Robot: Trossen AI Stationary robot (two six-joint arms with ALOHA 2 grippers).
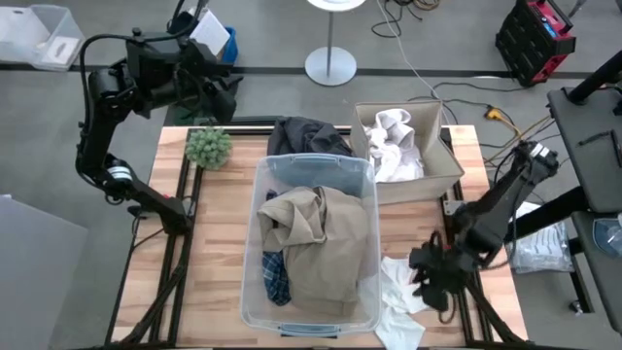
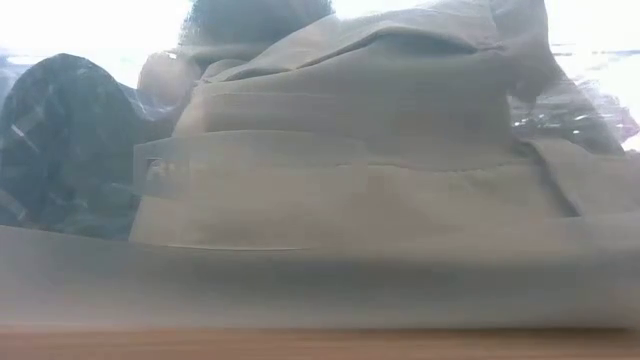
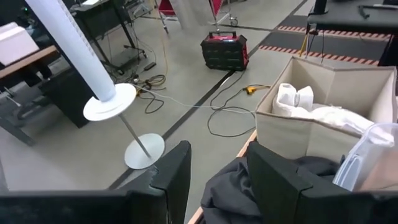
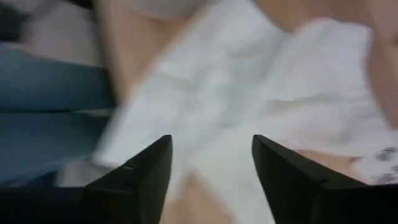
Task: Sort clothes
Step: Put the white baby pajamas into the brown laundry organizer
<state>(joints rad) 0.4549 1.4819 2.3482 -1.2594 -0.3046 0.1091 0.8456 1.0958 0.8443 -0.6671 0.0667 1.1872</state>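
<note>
A clear plastic bin (image 1: 364,175) in the table's middle holds the tan khaki piece (image 1: 326,233) and the blue-and-white plaid shirt (image 1: 275,275). In the low view the tan piece (image 2: 380,150) fills the picture behind the bin wall. The dark grey piece (image 1: 309,134) lies at the bin's far side and also shows in the left wrist view (image 3: 242,186). A beige fabric box (image 1: 445,170) at the far right holds small white pieces (image 1: 394,146). A white piece (image 1: 397,297) lies on the table at the near right. My right gripper (image 1: 425,275) (image 4: 211,146) is open just over it. My left gripper (image 1: 225,92) (image 3: 217,155) is open, raised beyond the table's far left corner.
A small green bushy plant (image 1: 208,146) stands at the table's far left. A white lamp stand (image 1: 330,64) and cables lie on the floor beyond the far edge. A plastic bag (image 1: 544,248) lies off the right edge. Bare wood (image 1: 209,253) shows left of the bin.
</note>
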